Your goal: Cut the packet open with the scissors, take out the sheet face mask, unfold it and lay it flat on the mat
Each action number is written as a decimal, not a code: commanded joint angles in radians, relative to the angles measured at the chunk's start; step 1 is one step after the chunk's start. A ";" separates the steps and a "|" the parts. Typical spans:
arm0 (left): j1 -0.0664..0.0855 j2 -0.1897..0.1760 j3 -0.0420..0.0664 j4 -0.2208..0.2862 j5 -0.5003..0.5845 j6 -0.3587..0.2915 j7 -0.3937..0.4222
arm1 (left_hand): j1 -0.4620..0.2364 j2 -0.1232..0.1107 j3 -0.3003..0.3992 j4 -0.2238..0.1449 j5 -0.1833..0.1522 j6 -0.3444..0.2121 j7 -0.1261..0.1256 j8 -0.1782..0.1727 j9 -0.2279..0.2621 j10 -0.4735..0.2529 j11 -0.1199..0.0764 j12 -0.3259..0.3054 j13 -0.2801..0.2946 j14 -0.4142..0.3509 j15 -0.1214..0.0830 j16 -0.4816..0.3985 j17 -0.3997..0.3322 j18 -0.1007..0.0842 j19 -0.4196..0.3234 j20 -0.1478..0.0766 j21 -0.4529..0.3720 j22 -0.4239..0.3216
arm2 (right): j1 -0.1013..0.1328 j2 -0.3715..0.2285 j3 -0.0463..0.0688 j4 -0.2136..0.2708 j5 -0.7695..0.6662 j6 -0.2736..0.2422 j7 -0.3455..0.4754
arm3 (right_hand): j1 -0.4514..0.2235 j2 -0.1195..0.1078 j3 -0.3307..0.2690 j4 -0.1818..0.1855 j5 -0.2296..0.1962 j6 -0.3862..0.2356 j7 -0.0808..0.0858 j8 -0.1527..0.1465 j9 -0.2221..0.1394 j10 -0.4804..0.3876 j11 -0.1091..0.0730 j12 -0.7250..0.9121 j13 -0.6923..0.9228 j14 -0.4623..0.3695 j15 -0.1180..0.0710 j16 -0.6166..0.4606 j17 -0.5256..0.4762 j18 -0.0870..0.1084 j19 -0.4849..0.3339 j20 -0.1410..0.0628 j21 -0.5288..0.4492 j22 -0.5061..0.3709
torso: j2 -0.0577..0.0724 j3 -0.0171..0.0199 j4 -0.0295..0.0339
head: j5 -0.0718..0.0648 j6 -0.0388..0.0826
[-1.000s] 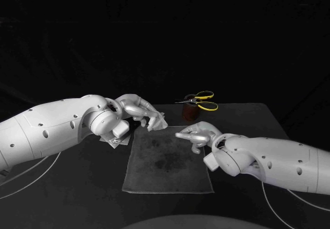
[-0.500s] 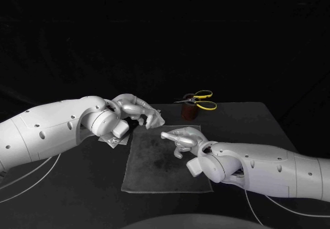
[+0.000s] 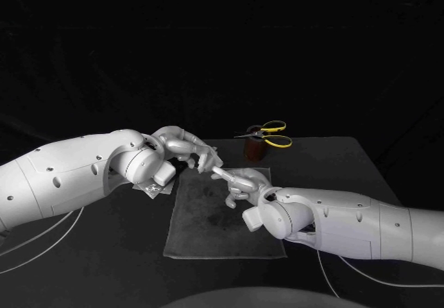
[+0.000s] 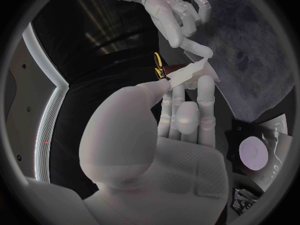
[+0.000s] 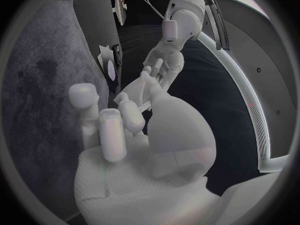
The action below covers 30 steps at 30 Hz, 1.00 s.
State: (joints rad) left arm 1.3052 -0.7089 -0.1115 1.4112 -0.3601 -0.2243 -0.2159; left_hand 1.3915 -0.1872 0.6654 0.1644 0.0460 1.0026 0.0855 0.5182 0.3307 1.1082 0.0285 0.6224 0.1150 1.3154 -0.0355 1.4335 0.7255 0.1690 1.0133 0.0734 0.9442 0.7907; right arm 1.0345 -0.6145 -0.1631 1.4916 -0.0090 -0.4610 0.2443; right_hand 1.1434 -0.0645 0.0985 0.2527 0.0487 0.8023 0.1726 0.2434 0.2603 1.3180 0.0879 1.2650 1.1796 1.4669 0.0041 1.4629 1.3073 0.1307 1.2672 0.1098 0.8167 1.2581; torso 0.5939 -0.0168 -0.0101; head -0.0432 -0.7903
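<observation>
Right hand (image 3: pixel 239 183) now forward, against the held mask (image 4: pixel 187 74)

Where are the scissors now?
In the head view, the yellow-handled scissors stand in a brown holder near the far edge of the table, beyond the mat.

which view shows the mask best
Left wrist view: the mask is plainly pinched in the left hand, the right hand at its edge. Head and right wrist views show a small pale bit between the hands.

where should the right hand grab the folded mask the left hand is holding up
Likely the free end of the folded sheet mask, jutting past the left hand, pinched across its thin faces. Bring the right hand in from the mat side, where that end points.
</observation>
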 commanded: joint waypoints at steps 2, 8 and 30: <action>0.000 -0.002 0.001 0.013 0.023 -0.007 0.006 | -0.005 0.002 0.007 0.000 0.003 0.007 -0.002 0.003 0.034 0.003 -0.005 0.003 0.001 0.005 -0.001 0.002 -0.001 0.009 0.006 0.001 0.002 -0.001 | 0.000 0.018 0.005 -0.029 0.048 0.058 0.008 | -0.016 0.009 -0.045 0.034 -0.001 -0.026 0.007 -0.005 -0.004 -0.019 0.004 -0.011 -0.011 0.039 0.012 -0.007 0.024 0.009 -0.015 0.006 -0.017 -0.004 | 0.000 0.0004 -0.0004 | -0.002 0.001; 0.000 -0.004 0.001 0.026 0.034 -0.004 0.010 | -0.006 0.001 0.010 -0.002 0.003 0.007 -0.003 0.004 0.035 0.003 -0.005 0.004 0.001 0.005 -0.001 0.001 -0.001 0.009 0.005 0.001 0.001 -0.003 | 0.000 0.039 0.010 -0.058 0.053 0.076 0.004 | -0.024 0.024 -0.075 0.038 -0.001 -0.039 0.011 0.000 -0.005 -0.031 0.009 -0.013 -0.018 0.034 0.016 -0.009 0.018 0.012 -0.027 0.010 -0.035 -0.009 | 0.000 0.0009 0.0001 | -0.003 -0.001; -0.002 -0.009 0.001 0.054 0.053 0.004 0.015 | -0.008 0.000 0.014 -0.004 0.003 0.007 -0.002 0.004 0.036 0.003 -0.005 0.004 0.001 0.005 -0.001 0.000 -0.004 0.009 0.006 0.001 0.001 -0.003 | 0.001 0.069 0.023 -0.107 0.060 0.056 0.025 | 0.181 0.151 -0.071 -0.046 0.001 0.025 -0.010 0.096 0.018 -0.018 -0.010 0.023 0.003 0.035 0.003 -0.001 0.024 0.014 -0.024 0.005 -0.023 0.002 | 0.000 0.0005 -0.0006 | -0.004 -0.003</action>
State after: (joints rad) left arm 1.3031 -0.7190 -0.1116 1.4618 -0.3200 -0.2277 -0.2138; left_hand 1.3812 -0.1979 0.6752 0.1601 0.0455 1.0022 0.0857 0.5191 0.3332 1.1080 0.0288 0.6217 0.1176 1.3152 -0.0353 1.4326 0.7222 0.1615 1.0131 0.0735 0.9438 0.7878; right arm 1.0349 -0.5471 -0.1409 1.3855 0.0457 -0.4010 0.2494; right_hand 1.3077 0.0814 0.0245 0.2168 0.0486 0.8207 0.1627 0.3348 0.2768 1.2991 0.0855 1.2838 1.1804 1.4613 0.0152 1.4550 1.3076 0.1385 1.2432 0.1195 0.7906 1.2588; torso 0.5937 -0.0163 -0.0105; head -0.0466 -0.7939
